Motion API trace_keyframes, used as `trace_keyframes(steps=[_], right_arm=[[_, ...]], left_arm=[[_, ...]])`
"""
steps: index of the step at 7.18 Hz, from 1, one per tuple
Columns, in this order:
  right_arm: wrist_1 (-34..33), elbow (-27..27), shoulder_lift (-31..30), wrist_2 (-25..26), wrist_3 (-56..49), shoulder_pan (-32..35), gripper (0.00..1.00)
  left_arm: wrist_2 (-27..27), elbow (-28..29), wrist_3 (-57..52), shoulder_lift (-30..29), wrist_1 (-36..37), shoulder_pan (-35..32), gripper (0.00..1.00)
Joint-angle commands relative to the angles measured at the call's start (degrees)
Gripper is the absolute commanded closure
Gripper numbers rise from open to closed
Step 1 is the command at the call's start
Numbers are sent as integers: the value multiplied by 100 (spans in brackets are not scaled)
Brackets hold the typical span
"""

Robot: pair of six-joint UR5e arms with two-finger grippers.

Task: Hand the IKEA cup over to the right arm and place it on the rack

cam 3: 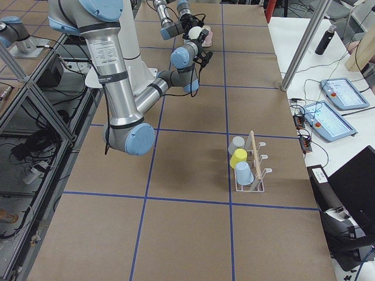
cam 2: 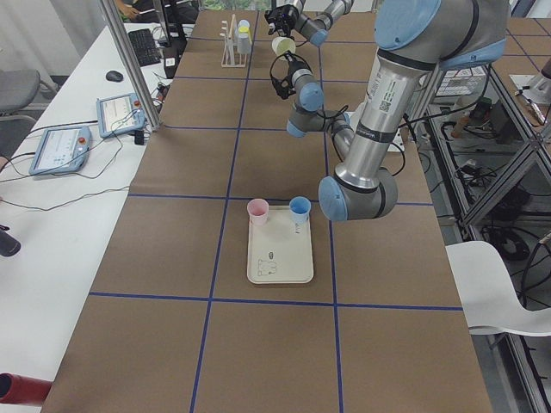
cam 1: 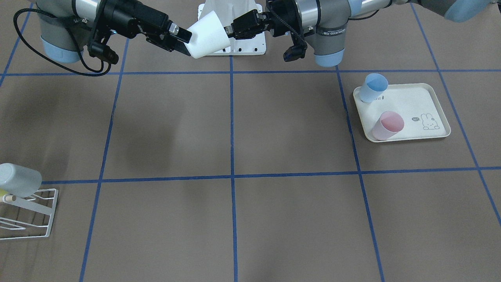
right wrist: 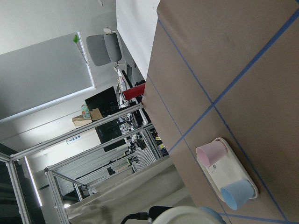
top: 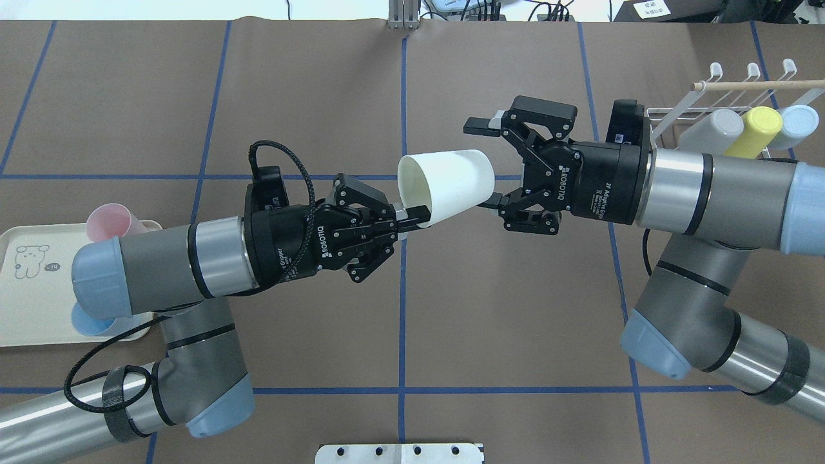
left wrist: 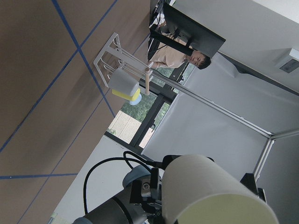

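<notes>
Hanging in mid-air over the table's middle in the overhead view, the white IKEA cup (top: 451, 183) lies on its side with its mouth toward 9 o'clock. The left gripper (top: 416, 216) pinches its rim at 7 o'clock, one finger inside and one outside. At 3 o'clock of the cup, the right gripper (top: 482, 164) has its fingers spread wide on either side of the closed end, while the rack (top: 741, 84) stands at the table's 2 o'clock.
</notes>
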State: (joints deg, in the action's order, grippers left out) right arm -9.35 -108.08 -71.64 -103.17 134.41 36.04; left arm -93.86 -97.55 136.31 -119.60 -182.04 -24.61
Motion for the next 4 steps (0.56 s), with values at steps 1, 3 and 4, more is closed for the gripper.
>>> trace_keyframes(steps=[1, 3, 4], right_arm=[[3, -28, 1, 245, 7, -203, 2], [3, -37, 1, 263, 24, -212, 59], [47, -37, -8, 263, 24, -212, 88]], left_arm=[[122, -10, 9, -2, -34, 44, 100], [140, -1, -8, 7, -42, 44, 68], [349, 25, -17, 7, -34, 44, 34]])
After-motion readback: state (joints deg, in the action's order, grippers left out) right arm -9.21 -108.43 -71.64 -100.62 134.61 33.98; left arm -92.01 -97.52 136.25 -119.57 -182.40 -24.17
